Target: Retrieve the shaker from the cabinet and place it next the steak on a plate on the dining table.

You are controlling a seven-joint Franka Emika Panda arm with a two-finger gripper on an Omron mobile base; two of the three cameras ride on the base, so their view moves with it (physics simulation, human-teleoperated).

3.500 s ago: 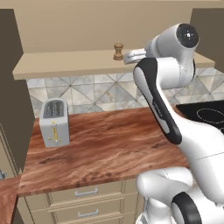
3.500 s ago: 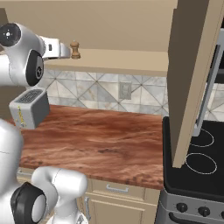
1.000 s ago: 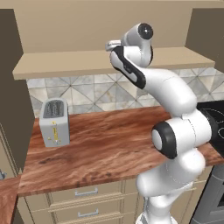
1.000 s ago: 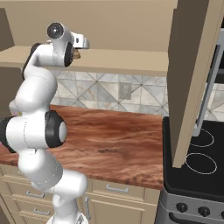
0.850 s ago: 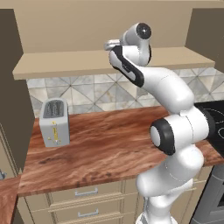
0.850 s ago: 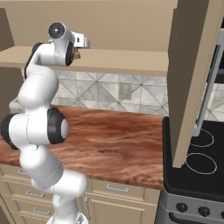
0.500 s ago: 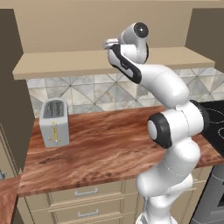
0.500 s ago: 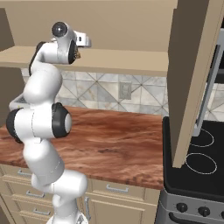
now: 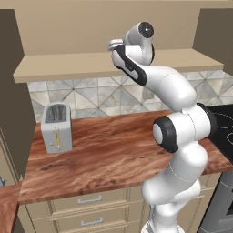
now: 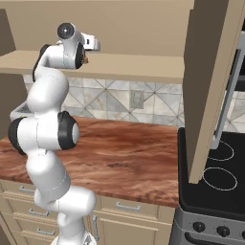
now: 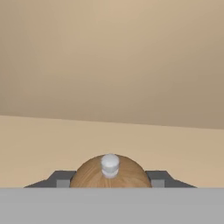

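**Operator:** One big reach here. My arm stands almost straight up from the base, wrist bent level over the cabinet [image 9: 68,68] shelf, with the toaster [image 9: 56,126] on the worktop well below.

**Spotter:** And the shaker?

**Operator:** On the shelf. My hand view looks down on the shaker [image 11: 110,173], its small pale knob centred, with the gripper [image 11: 110,180] closed on it, a finger at each flank.

**Spotter:** Handling?

**Operator:** I'd judge it light, rigid, smooth turned wood. Gripping the rounded body risks slipping, so I'd lift gently and keep it upright.
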